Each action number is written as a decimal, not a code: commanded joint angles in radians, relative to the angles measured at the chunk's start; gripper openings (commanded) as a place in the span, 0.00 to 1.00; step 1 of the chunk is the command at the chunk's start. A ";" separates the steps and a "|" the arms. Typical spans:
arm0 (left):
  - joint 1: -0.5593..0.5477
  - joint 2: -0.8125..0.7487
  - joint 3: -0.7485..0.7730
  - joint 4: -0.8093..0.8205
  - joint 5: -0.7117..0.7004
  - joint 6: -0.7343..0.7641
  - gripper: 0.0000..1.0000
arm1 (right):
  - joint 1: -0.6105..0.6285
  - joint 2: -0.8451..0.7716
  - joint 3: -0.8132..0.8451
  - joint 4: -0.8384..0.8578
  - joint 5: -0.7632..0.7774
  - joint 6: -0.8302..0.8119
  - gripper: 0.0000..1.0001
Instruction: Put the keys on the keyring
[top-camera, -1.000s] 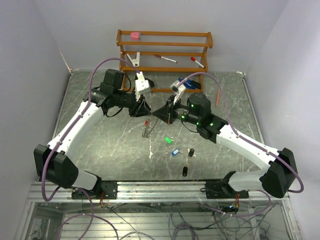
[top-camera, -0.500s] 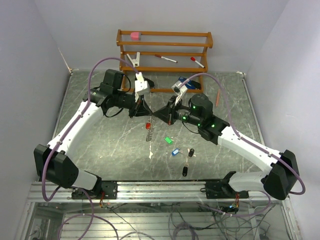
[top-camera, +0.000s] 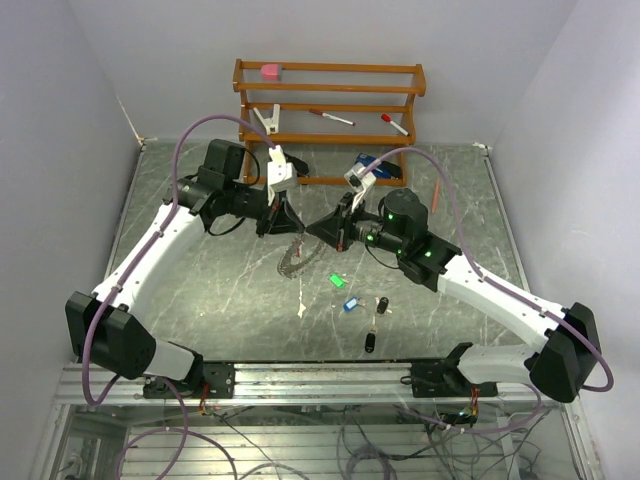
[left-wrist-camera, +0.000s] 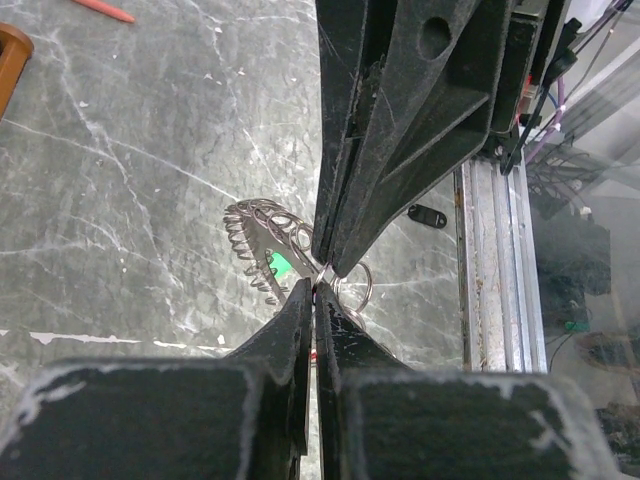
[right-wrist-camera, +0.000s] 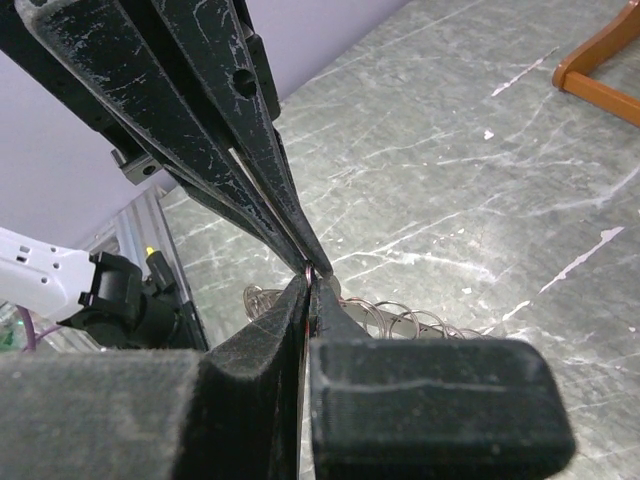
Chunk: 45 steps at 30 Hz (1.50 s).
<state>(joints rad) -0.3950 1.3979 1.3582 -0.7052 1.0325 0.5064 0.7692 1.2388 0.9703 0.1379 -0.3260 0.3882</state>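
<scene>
The keyring is a silvery toothed ring hanging above the table between my two grippers. My left gripper and right gripper meet tip to tip, both shut on its small wire loop. The left wrist view shows the toothed ring beyond the left gripper. The right wrist view shows its loops past the right gripper. The keys lie on the table: green, blue, and two black ones. I can just see the red tag.
A wooden rack stands at the back with red-capped markers, a clamp and a pink object. An orange pen lies at the right. A blue object sits before the rack. A metal rail runs along the near edge.
The keyring has swung and turned under the joined fingertips, now showing its toothed arc more broadly; the red tag now shows only thinly. Both grippers shifted slightly and are now closed together.
</scene>
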 joint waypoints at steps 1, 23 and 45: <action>0.007 -0.017 0.038 -0.061 0.010 0.061 0.07 | -0.001 0.000 0.024 -0.022 -0.003 -0.004 0.00; -0.014 0.019 0.150 -0.263 -0.060 0.207 0.07 | -0.003 0.110 0.099 -0.070 -0.131 0.032 0.08; -0.048 -0.012 0.130 -0.148 -0.127 0.091 0.10 | -0.001 0.088 0.061 -0.035 -0.109 0.041 0.00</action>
<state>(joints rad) -0.4309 1.4288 1.4635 -0.9607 0.8742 0.6781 0.7650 1.3571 1.0508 0.0700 -0.4694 0.4259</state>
